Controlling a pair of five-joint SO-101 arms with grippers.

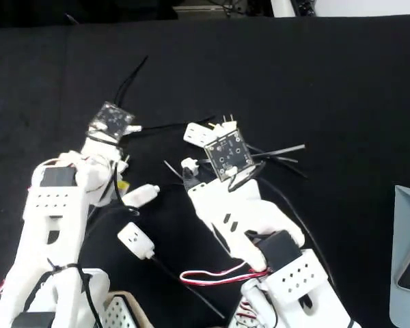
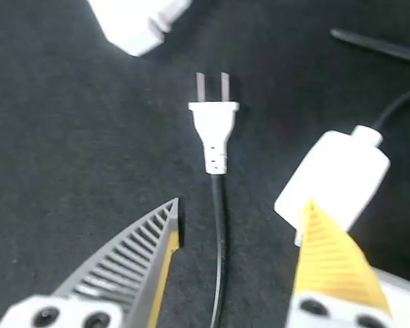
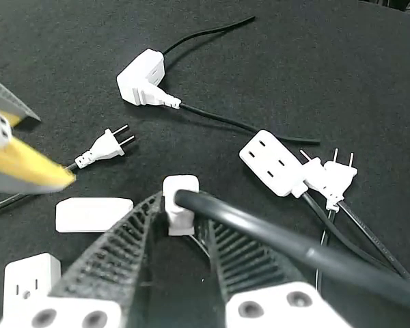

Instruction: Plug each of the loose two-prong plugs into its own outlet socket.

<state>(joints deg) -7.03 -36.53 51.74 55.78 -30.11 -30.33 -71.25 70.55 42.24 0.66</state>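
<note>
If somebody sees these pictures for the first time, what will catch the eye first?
The right gripper is shut on a white plug with a thick black cord, mid-table. Beside it, the open left gripper straddles the thin cord of a loose two-prong plug lying on the black table.

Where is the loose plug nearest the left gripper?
In the left wrist view the plug lies just ahead of the left gripper, its cord running back between the open jaws, a white socket beside it.

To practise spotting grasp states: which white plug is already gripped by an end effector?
The plug on the thick black cable, held in the right end effector; the other plugs lie free.
</note>
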